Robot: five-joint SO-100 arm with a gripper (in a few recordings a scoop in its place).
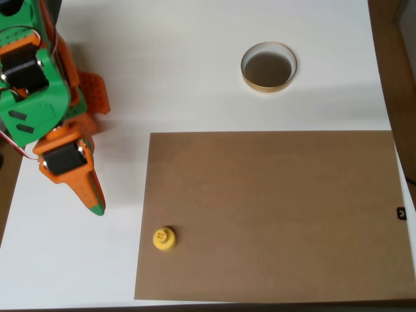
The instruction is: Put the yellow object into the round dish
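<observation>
The yellow object point(164, 238) is a small round piece with a knob on top. It rests on the near left corner of a brown mat point(273, 208). The round dish point(286, 75), with a pale rim and dark bottom, stands on the white table beyond the mat's far edge, and nothing lies in it. My orange and green gripper point(95, 203) hovers at the left, its tip pointing down the picture. It is left of and a little above the yellow object, apart from it. Its fingers lie together with no gap and hold nothing.
The brown mat covers most of the lower right of the white table point(195, 65). A wooden floor or edge point(396, 58) runs along the right side. The arm's green body point(32, 78) fills the upper left corner.
</observation>
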